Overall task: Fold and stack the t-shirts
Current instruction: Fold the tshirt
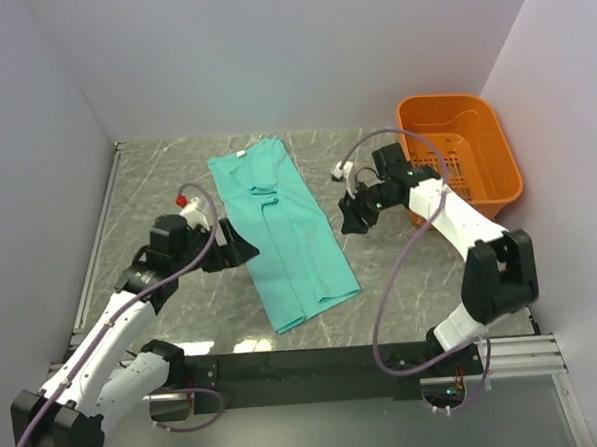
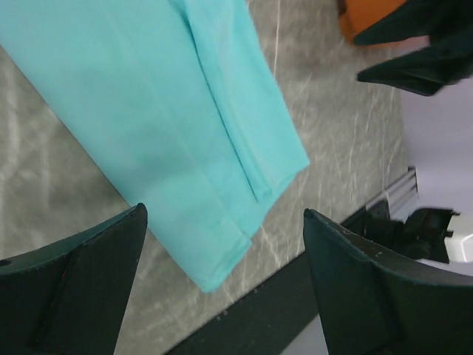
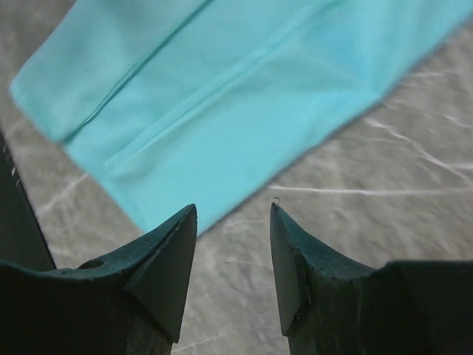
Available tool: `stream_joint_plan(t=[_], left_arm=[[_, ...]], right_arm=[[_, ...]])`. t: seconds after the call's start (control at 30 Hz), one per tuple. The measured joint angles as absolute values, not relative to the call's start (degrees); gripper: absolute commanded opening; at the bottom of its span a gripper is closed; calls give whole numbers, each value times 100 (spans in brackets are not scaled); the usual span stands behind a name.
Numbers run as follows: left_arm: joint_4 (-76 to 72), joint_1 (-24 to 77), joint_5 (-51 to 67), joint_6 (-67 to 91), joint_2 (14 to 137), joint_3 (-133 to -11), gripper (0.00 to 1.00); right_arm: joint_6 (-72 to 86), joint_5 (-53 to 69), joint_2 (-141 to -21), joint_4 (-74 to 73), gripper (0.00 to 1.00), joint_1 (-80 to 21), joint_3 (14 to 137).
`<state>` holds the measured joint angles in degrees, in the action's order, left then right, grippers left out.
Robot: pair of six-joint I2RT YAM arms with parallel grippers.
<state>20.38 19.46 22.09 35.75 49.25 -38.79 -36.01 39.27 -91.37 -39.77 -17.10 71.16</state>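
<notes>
A teal t-shirt [image 1: 282, 229] lies on the marble table, folded lengthwise into a long strip, collar end at the back, hem end near the front. My left gripper [image 1: 248, 248] hovers just off its left edge, jaws wide apart and empty; in the left wrist view the t-shirt [image 2: 155, 111] runs between and beyond the fingers. My right gripper [image 1: 350, 219] sits a little right of the strip, open with nothing in it. Its wrist view shows the t-shirt [image 3: 244, 96] just ahead of the fingertips [image 3: 185, 218], over bare table.
An orange plastic basket [image 1: 482, 134] stands at the back right, just behind the right arm. White walls close in the table on three sides. A black rail [image 1: 306, 363] runs along the near edge between the arm bases.
</notes>
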Motion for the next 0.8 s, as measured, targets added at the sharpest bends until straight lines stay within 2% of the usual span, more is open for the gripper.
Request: stream_joint_plan(t=[0.1,0.27,0.37,0.6,0.8], left_arm=[[1946,2609,1761,4007,4982,-3489,91],[1730,3430,1083,4668,5312,-3212,90],[1444,3728,797,5022,5325,-3048,90],[1004,4160,338,5660,5789,-2735,89],[1009,4252,-71,6053,5719,-2563,89]], right_arm=[[-4104,3962,-8656,-4032,52,-2123,6519],[-4016,3524,-8427,-3507,52,-3579,5212],[-4010,3225,-8230,-3365,53,-4069,4748],[-4034,2397,-7966,-2558,53,-4563,4506],[-4136,1973,-7979,-2082,53,-4880,4460]])
